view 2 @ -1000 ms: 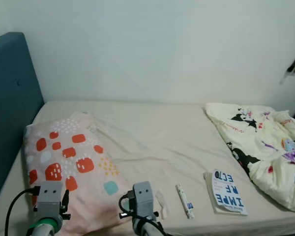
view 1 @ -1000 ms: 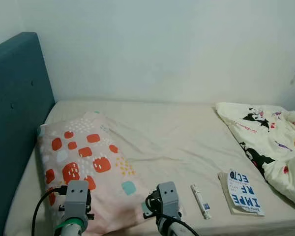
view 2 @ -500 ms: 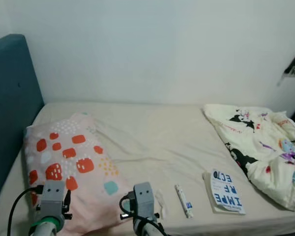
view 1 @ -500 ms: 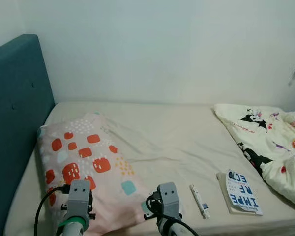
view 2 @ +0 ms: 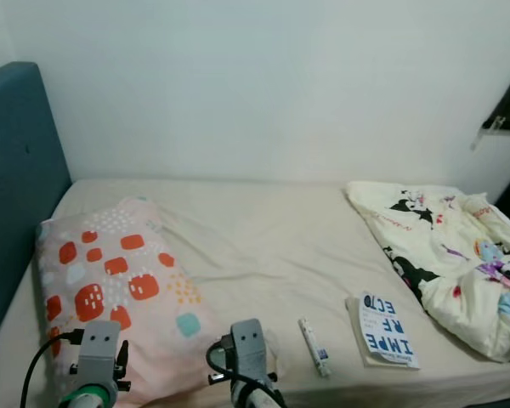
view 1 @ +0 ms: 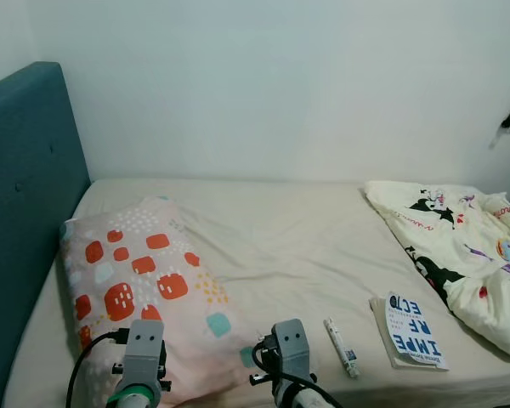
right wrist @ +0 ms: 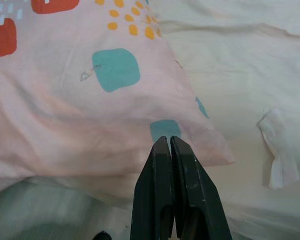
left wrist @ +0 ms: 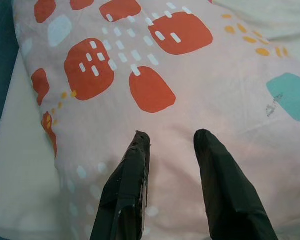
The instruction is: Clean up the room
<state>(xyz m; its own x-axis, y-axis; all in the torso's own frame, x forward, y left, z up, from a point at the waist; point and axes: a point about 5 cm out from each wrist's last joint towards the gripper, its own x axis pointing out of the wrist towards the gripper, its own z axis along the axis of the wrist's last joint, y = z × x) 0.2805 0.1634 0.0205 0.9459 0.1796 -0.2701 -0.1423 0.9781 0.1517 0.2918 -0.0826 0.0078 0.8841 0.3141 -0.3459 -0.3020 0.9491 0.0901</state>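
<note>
The big pink pillow with red, white and teal patches (view 1: 144, 280) lies on the left side of the beige bed sheet (view 1: 306, 246), next to the dark teal padded headboard (view 1: 25, 204). It looks soft, light and squishy, so I think a pinch on a corner or edge would work best.

The left gripper (left wrist: 170, 137) hangs just over the pillow's near end, its two black fingers spread apart and holding nothing. The right gripper (right wrist: 170, 142) is pressed shut and empty, just above the pillow's near corner, with a small crumpled white tissue (right wrist: 280, 150) close by.
</note>
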